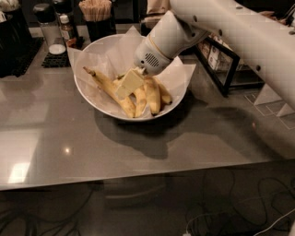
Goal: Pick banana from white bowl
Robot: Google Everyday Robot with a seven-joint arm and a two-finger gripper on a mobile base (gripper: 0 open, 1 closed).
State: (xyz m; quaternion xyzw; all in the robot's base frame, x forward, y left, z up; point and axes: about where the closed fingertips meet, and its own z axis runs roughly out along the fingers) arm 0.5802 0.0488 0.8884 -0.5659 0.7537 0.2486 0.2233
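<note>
The robot's white arm (pixel 230 32) is reaching in from the upper right and is holding its claw (pixel 129 85) in the white bowl (pixel 90 96), which is sitting toward the back of the grey bench (pixel 69 152). Crinkled white paper (pixel 110 50) is lining the bowl, with its corners poking up above the rim. Several yellow bananas (pixel 152 94) are lying together in the bottom of the bowl, and one long banana (pixel 108 87) is stretching from the upper left of the lining down toward the near rim. The claw's pale end is covering the middle of the pile, right at the fruit; whether it is apart, together or clamped on a banana cannot be told from this angle. Behind the bowl, a cup of wooden sticks (pixel 96 9) and two small bottles (pixel 66 27) are standing by a black mat (pixel 57 60). A black frame (pixel 221 60) is standing to the right, just beside the bowl.
</note>
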